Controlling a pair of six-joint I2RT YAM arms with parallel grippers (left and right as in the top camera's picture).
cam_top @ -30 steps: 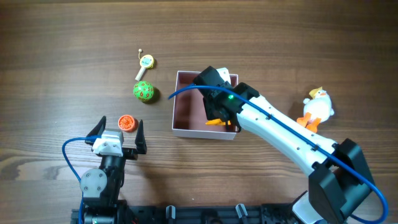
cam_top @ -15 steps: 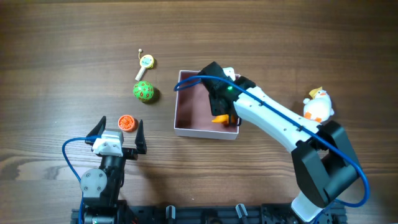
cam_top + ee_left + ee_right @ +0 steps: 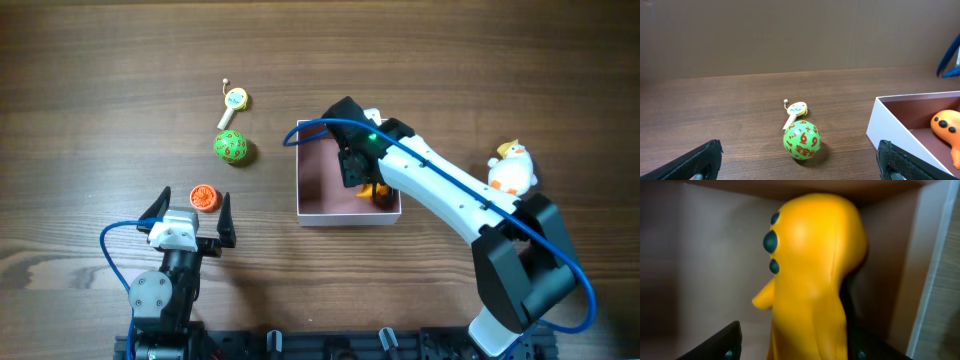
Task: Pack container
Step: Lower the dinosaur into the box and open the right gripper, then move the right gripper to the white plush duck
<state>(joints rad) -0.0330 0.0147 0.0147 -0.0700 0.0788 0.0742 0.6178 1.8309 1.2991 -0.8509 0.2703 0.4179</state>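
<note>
Hidden bits first: the right gripper (image 3: 366,178) is down in the small square white-walled container with the dull pink floor (image 3: 318,186), and from overhead its own wrist covers the fingers. In the right wrist view the yellow-orange rubbery toy with dark spots (image 3: 810,280) fills the frame, blurred. The left finger (image 3: 730,341) stands clear of the toy with a gap showing; the right one is lost in shadow against it, so we read the pincer as released. The toy sits in the container's near right corner (image 3: 379,193), and the left wrist view crops it at the frame edge (image 3: 947,126). The container lies mid-table, right of the green ball with red numbers (image 3: 232,148). The right arm partly hides the white duck toy with orange feet (image 3: 512,170) at the right. The left gripper (image 3: 193,205) is spread wide and holds nothing, with a small round orange disc (image 3: 204,197) just beyond it. A small cream charm on a stick (image 3: 233,101) lies just beyond the ball. The surface is a dark brown woodgrain table (image 3: 100,80); behind it is a plain brown wall (image 3: 790,35).
</note>
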